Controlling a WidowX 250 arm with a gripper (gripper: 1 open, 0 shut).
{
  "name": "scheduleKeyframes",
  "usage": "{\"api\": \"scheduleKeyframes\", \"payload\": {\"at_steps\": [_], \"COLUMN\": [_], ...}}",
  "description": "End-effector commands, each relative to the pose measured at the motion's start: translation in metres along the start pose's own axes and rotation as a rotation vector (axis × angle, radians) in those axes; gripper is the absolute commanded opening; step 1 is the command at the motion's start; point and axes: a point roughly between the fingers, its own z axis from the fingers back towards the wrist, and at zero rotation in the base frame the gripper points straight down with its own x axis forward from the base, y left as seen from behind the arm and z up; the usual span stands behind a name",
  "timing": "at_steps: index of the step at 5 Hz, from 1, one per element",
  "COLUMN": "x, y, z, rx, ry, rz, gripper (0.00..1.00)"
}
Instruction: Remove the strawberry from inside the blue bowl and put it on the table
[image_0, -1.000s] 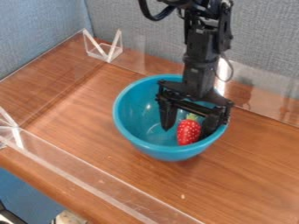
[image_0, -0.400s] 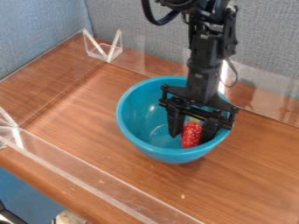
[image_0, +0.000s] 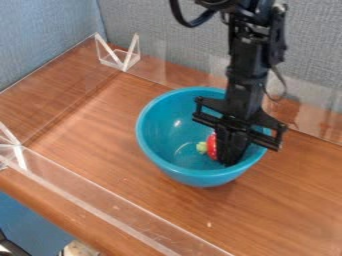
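Note:
The blue bowl sits on the wooden table, right of centre. My gripper reaches straight down into the bowl's right half, its black fingers drawn together near the bottom. The strawberry shows only as a small patch of red and green at the left side of the fingers; the rest of it is hidden behind the fingers. It is still inside the bowl, low against the floor.
Low clear acrylic walls edge the table: one along the front, one along the back, with a clear bracket at the back left corner. Bare wood lies left of and in front of the bowl.
The fingers have gone from spread around the strawberry to closed beside it. The arm and the bowl have both shifted slightly to the right.

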Motion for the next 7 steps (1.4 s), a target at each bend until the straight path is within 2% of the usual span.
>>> {"api": "scheduleKeyframes", "payload": {"at_steps": [1,3,4,7], "x": [0.003,0.004,0.005,-0.002], "y": [-0.018,-0.048,-0.060,-0.066], "z": [0.026,0.021,0.012,0.017], "rx": [-0.004,-0.011,-0.016,-0.001], "ry": [-0.088,-0.085,-0.070,-0.096], "rz": [-0.041,-0.092,-0.119,-0.146], "gripper": [0.00,0.00,0.00,0.00]}}
